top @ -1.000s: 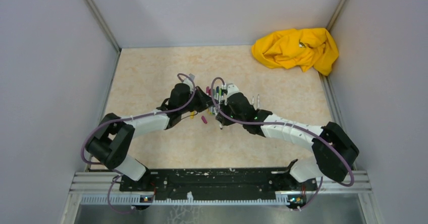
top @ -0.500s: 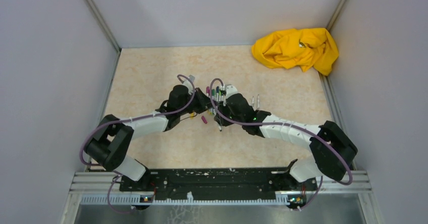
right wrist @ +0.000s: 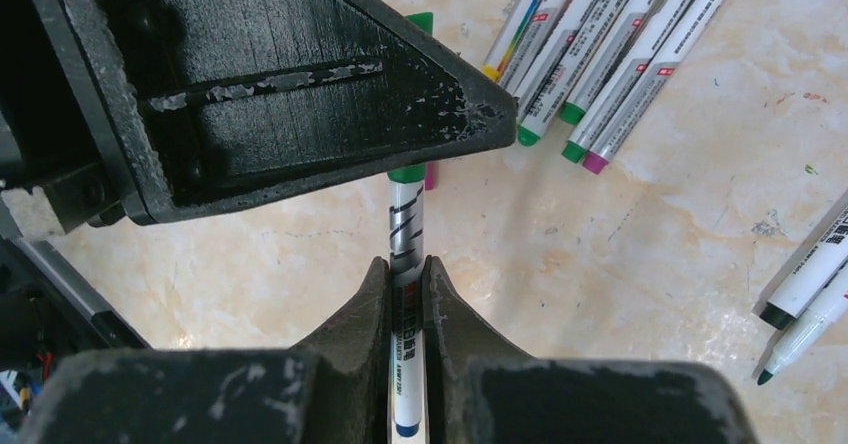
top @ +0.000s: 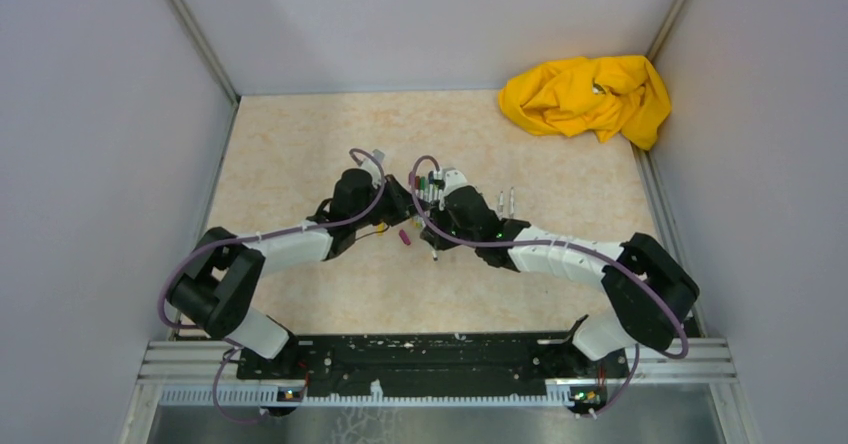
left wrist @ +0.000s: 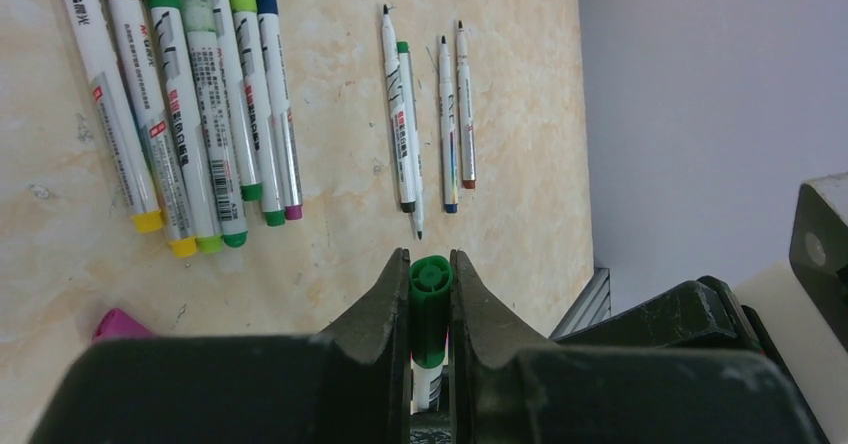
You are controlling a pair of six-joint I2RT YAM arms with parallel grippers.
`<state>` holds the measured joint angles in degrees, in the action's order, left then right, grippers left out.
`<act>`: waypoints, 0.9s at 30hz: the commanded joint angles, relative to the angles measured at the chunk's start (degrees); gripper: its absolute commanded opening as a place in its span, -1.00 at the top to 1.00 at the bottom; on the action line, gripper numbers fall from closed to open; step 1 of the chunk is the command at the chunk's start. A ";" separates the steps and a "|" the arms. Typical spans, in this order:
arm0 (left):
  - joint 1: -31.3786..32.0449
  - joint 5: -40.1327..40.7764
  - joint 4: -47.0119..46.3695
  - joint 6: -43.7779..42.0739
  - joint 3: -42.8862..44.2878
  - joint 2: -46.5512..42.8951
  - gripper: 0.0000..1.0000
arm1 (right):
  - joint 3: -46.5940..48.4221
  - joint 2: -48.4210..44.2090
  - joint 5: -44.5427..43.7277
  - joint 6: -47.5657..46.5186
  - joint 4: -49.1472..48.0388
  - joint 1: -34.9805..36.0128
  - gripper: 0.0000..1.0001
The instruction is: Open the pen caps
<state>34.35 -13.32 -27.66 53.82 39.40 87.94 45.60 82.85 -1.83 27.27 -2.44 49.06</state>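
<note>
Green cap (left wrist: pixel 430 299) gripped in left hand (left wrist: pixel 430 264), its barrel (right wrist: pixel 405 224) gripped in right hand (right wrist: pixel 405 269), not yet separated; four uncapped pens (left wrist: pixel 447 114), seven capped pens (left wrist: pixel 205 94) outstanding.

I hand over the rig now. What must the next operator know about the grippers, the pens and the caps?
Left gripper: shut on the green cap of one pen.
Right gripper: shut on the barrel of the same pen.
Done: four uncapped pens lie side by side on the table; a magenta cap lies loose.
Left: pull off the green cap, which looks still seated; then the row of pens that look capped.
</note>
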 commanded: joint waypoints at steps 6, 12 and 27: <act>-7.12 1.71 6.43 -1.84 8.12 -1.25 1.00 | -10.76 -5.70 -1.69 3.86 -5.26 2.62 1.00; -10.00 3.55 10.34 -5.03 8.68 -2.44 1.00 | -11.31 -7.63 -1.91 4.07 -4.31 2.73 1.00; -14.41 -5.94 -0.01 7.40 7.16 -0.50 1.00 | -13.95 -9.36 -6.65 4.98 -4.62 4.10 1.00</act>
<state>19.42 -17.30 -23.14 58.85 45.45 86.89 30.59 75.20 -5.17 32.18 -7.01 52.40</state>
